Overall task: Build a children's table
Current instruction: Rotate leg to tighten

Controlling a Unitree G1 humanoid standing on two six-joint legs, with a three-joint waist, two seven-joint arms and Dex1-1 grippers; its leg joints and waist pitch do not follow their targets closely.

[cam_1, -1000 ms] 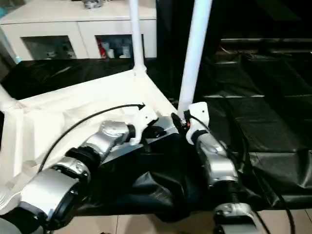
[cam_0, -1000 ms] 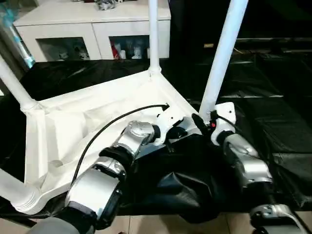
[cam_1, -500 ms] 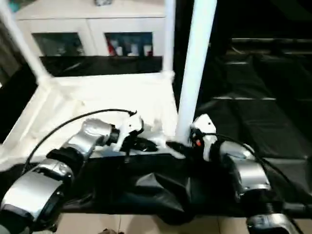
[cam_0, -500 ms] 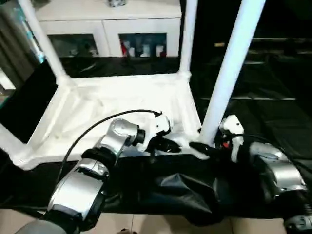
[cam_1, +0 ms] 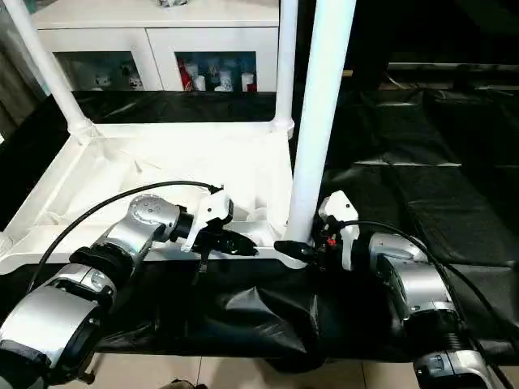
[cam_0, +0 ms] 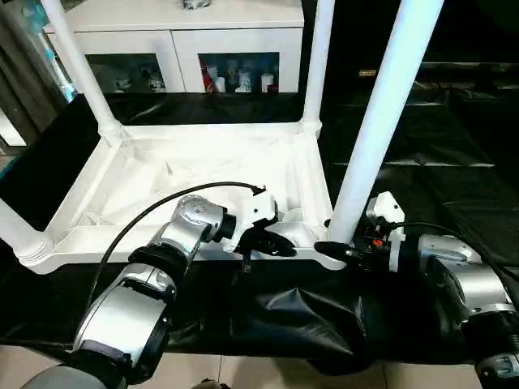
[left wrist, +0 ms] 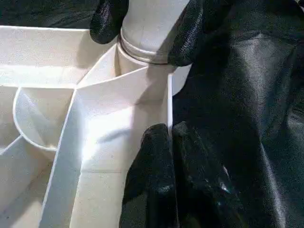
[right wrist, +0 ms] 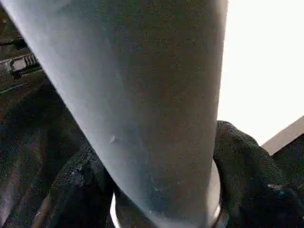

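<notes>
The children's table lies upside down on a black-sheeted table top with legs standing in all four corner sockets. The right gripper grasps the near-right leg at its base. The left gripper pinches the near rim between its fingers. Judged remaining: seating this leg, then turning the table upright.

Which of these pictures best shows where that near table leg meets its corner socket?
The left wrist view: the leg enters its socket, the right gripper straddling it. The head views show that leg cut off at the top, its joint small. The right wrist view shows its shaft.
</notes>
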